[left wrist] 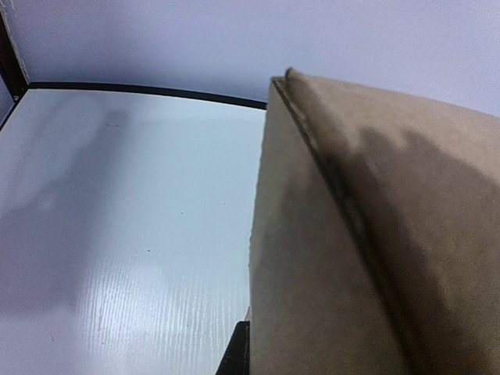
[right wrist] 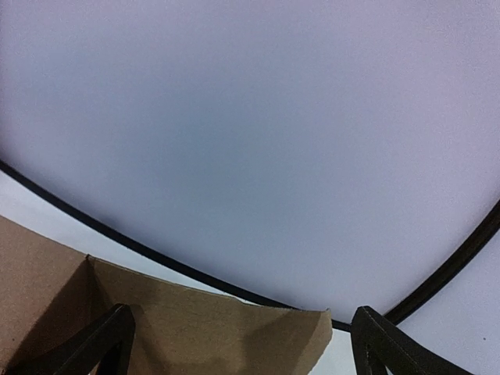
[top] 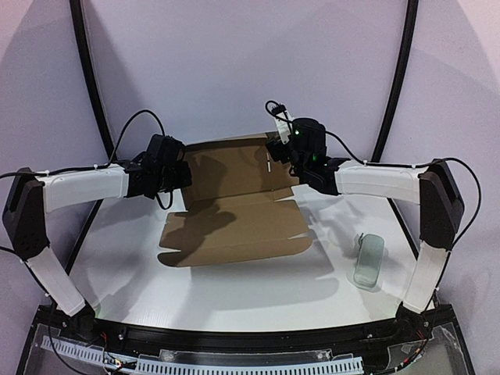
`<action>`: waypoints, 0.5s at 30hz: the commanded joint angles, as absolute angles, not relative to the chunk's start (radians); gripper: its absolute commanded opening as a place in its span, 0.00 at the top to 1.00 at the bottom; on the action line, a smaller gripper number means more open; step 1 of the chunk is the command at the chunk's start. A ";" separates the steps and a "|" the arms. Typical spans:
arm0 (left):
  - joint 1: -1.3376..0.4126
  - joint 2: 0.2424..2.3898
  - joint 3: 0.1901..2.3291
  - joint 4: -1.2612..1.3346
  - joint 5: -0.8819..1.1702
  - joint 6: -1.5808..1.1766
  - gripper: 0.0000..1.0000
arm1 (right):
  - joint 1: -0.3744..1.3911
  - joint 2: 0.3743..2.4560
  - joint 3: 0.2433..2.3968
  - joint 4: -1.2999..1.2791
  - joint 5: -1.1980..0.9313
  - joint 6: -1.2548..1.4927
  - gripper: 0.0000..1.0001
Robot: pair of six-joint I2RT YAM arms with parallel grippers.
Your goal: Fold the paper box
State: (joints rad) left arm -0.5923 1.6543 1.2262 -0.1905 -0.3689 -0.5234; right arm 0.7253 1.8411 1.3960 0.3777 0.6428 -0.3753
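Brown paper box [right wrist: 219,332], between spread right fingers [right wrist: 101,348]

Legible text, labels, brands, numbers, signs: none.
Plain brown die-cut cardboard sheet [top: 234,223], beneath the right claw [top: 275,152]: visible faces unprinted.
Small pale grey-green oblong case [top: 368,262], well apart from that claw: markings too small to tell.

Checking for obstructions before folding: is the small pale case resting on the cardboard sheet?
No, the pale case sits on the white table, apart from the paper box.
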 commanded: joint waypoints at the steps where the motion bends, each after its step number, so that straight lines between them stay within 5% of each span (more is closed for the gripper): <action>1: -0.636 1.642 1.280 -0.143 -0.287 -0.534 0.99 | 0.769 1.831 1.418 0.406 0.637 -0.349 0.02; 15: -0.471 1.670 1.148 0.098 -0.170 -0.595 0.99 | 0.561 1.499 1.313 -0.100 0.386 -0.035 0.02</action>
State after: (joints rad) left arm -0.5170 1.6654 1.1646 -0.0306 -0.2495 -0.5644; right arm 0.6257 1.5601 1.3432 0.1043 0.5328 -0.1964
